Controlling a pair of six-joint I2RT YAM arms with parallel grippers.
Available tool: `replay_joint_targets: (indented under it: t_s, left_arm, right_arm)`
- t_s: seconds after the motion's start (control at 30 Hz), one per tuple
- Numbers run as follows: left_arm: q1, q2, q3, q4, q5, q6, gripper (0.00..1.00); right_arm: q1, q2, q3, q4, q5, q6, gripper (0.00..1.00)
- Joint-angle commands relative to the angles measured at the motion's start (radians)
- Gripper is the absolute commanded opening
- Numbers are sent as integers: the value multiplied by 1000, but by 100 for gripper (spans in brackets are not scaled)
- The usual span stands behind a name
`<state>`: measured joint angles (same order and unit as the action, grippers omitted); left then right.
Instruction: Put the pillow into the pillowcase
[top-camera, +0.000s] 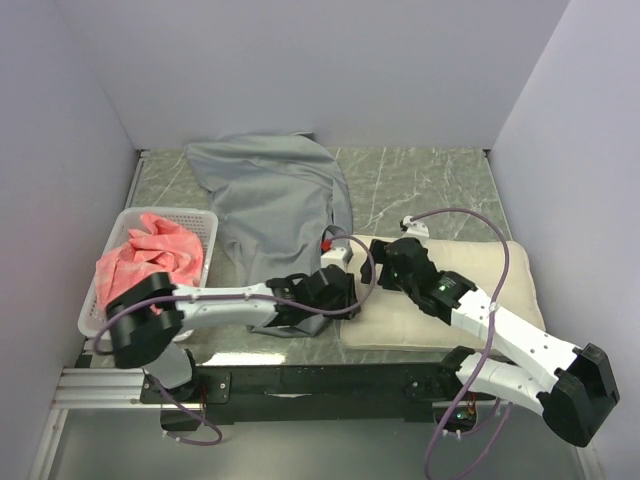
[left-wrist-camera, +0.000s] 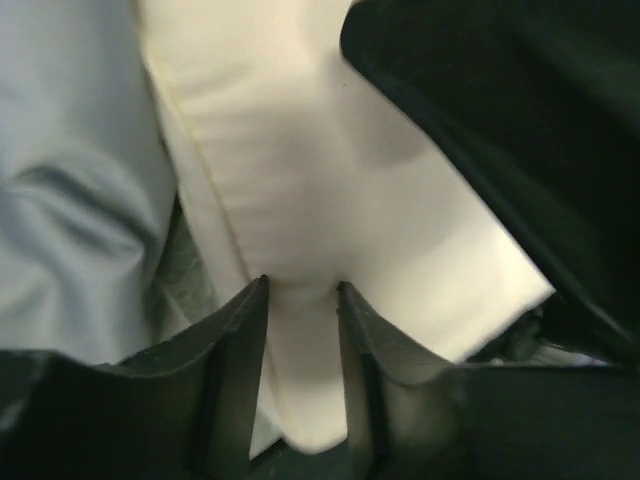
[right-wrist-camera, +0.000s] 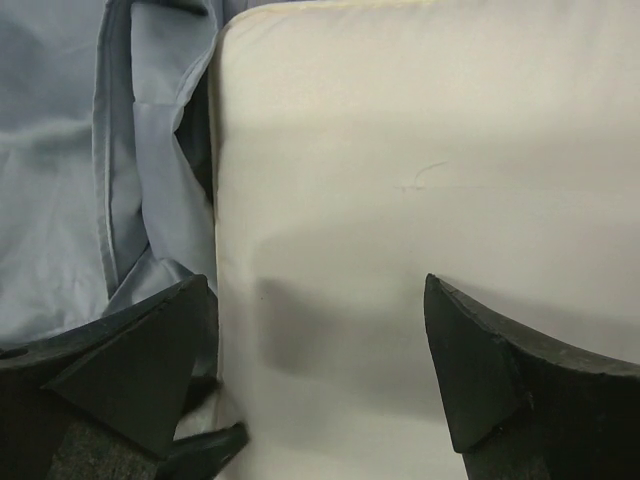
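Note:
The cream pillow (top-camera: 470, 285) lies flat at the right front of the table. The grey pillowcase (top-camera: 270, 195) lies crumpled to its left, reaching to the back. My left gripper (top-camera: 338, 290) is at the pillow's left edge. In the left wrist view it (left-wrist-camera: 300, 292) is partly open over the pillow (left-wrist-camera: 300, 150), with the pillowcase (left-wrist-camera: 70, 180) to the left. My right gripper (top-camera: 392, 258) hovers over the pillow's left end. In the right wrist view it (right-wrist-camera: 315, 295) is wide open over the pillow (right-wrist-camera: 430, 140), with one finger (right-wrist-camera: 150, 345) at the pillow's edge by the pillowcase (right-wrist-camera: 55, 150).
A white lattice basket (top-camera: 203, 217) holding a pink-red cloth (top-camera: 150, 258) stands at the left. A small white block with a red spot (top-camera: 335, 250) between the arms is part of my left gripper. White walls close in the table on three sides.

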<state>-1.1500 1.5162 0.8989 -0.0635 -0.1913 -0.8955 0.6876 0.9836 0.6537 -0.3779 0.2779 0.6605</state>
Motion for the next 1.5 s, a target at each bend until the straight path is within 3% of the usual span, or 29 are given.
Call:
replay_joint_targets:
  t_s: [0.0,0.17,0.27,0.33,0.5,0.67,0.77,1.0,1.3,1.4,1.43,1.47]
  left_arm:
    - [-22,120,87,91,-28,-39,34]
    - [-10,289,304,67,-45,9,17]
    - [16,344,406,40,-14,27,15]
    - [35,358,429,51,19,27,17]
    - [45,288,390,19,-17,35,41]
    - [87,75,229,-36,-83,33,62]
    - [104,-20,210,-155,-169,78,65]
    - [202,-2,261,-366,-226,217,69]
    - [237,221,350,-348,-125,352,78]
    - [254,278,380,-371,-177,354,72]
    - [260,286,383,-363,-183,356,65]
    - [271,292,383,-355,-177,356,58]
  right_arm:
    - [6,-22,7,-2,76,24,96]
    - [-5,-57,49,-53,173,22,100]
    - [-23,-68,73,-76,201,18,100]
    - [-52,-68,77,-73,196,11,100]
    - [-97,-30,93,-46,124,-25,100]
    - [-96,32,95,-4,106,-33,100]
    - [-95,81,116,-4,104,-42,100]
    - [-96,164,139,-18,147,-65,100]
    - [-95,325,167,-23,133,-119,100]
    - [-96,371,164,-10,121,-133,100]
    - [-95,381,161,-7,112,-137,98]
    - [-95,397,159,0,103,-139,87]
